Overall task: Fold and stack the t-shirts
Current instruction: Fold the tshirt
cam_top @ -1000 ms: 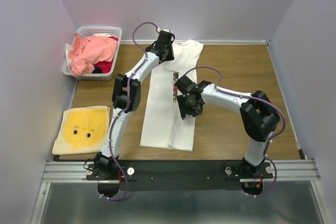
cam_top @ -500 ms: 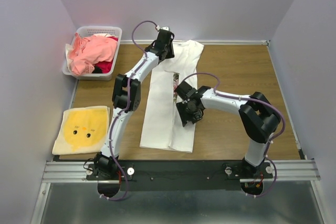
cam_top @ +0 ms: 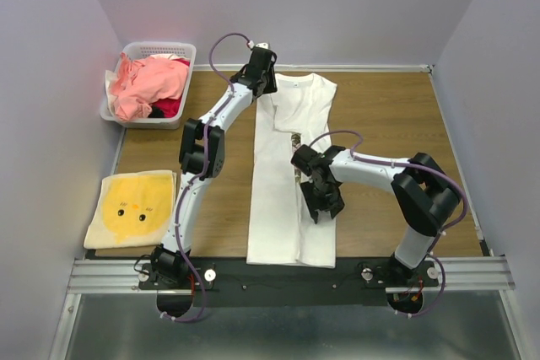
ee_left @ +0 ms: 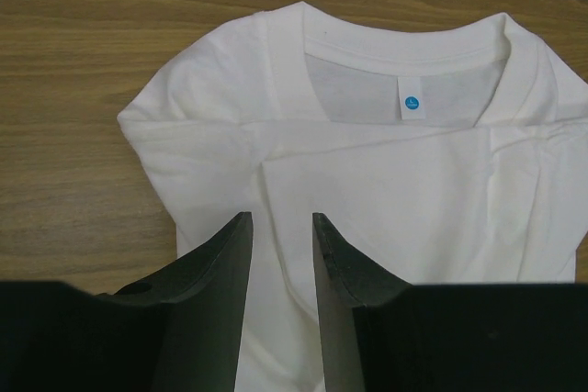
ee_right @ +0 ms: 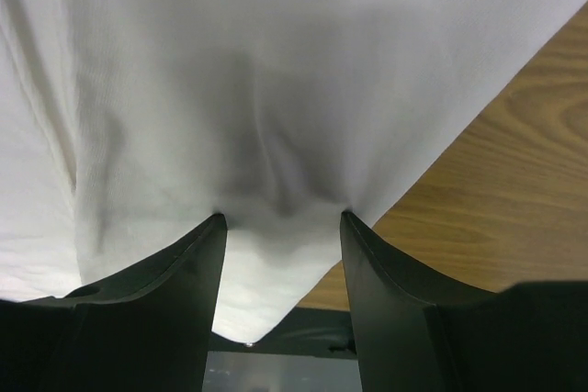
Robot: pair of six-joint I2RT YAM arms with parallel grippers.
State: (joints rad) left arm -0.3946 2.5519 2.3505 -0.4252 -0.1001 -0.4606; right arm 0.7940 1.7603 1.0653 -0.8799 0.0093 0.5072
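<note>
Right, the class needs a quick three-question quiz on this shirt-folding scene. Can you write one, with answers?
1. True or false: the white t-shirt lies inside the basket.
2. Which one is at the shirt's collar? A. left end effector B. right end effector
3. Fill in: the dot on the neck label is ____.
Key: 1 false; 2 A; 3 blue.
</note>
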